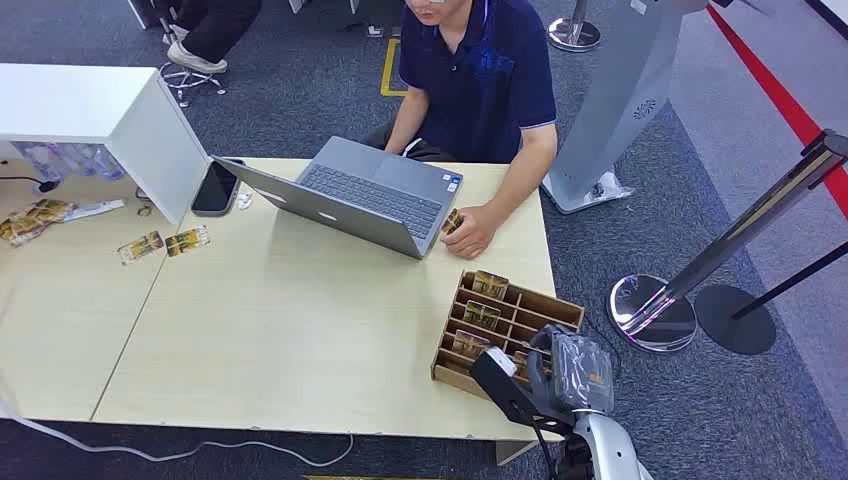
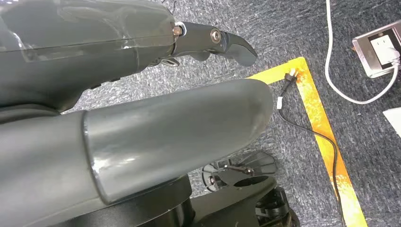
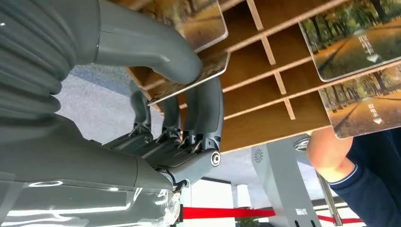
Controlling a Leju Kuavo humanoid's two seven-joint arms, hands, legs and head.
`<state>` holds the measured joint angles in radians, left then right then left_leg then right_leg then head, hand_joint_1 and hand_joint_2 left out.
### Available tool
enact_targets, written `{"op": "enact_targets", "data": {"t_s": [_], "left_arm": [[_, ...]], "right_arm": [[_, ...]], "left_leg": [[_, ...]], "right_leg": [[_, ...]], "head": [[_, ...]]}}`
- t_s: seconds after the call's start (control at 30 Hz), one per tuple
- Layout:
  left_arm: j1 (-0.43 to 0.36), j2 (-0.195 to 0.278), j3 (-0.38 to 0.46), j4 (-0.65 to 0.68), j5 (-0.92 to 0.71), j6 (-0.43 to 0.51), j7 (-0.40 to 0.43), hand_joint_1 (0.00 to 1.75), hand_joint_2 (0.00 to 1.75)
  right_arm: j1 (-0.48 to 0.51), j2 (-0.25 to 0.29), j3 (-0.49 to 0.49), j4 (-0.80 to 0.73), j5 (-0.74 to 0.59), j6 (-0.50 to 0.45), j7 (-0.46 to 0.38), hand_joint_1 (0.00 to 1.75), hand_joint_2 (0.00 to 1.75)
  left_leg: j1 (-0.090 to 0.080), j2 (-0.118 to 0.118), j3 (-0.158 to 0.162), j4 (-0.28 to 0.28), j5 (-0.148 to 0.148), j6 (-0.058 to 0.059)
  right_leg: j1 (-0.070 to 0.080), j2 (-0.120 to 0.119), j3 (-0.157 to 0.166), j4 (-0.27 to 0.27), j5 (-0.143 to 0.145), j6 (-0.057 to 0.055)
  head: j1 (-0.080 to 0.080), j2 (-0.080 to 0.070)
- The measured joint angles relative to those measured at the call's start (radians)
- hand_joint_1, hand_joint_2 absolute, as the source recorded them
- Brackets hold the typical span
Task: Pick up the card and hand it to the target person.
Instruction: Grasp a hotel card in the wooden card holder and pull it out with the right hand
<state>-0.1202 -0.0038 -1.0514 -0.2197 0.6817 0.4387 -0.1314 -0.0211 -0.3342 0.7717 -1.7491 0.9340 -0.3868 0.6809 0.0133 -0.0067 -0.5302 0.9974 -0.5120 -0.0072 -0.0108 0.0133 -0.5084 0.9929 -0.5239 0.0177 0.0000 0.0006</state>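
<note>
So I'm at the pick step. Left hand (image 2: 142, 94) hangs by the floor, can't tell how its fingers sit. Over on the worktop (image 1: 300, 330), my right hand (image 1: 560, 370) is in the wooden organizer (image 1: 565, 308), thumb and fingers (image 3: 210, 111) pinching one card (image 3: 189, 78). Next I'd lift it clear and reach toward the person (image 1: 480, 70). I count four more cards upright in the slots, one laptop (image 1: 350, 195).

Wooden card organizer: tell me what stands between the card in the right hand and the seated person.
Nothing visible blocks it. The right hand pinches a landscape-printed card over the wooden divided organizer; bare tabletop lies before the person in the navy shirt, the grey laptop aside.
</note>
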Motion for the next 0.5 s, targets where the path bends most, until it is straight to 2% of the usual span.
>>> {"op": "enact_targets", "data": {"t_s": [0.5], "left_arm": [[0.000,0.000,-0.022,0.000,0.000,0.000,0.002,0.00,0.00]], "right_arm": [[-0.003,0.000,-0.003,0.010,0.003,0.001,0.000,1.52,1.75]], "left_leg": [[0.000,0.000,0.000,0.000,0.000,0.000]], "right_leg": [[0.000,0.000,0.000,0.000,0.000,0.000]], "head": [[0.000,0.000]]}}
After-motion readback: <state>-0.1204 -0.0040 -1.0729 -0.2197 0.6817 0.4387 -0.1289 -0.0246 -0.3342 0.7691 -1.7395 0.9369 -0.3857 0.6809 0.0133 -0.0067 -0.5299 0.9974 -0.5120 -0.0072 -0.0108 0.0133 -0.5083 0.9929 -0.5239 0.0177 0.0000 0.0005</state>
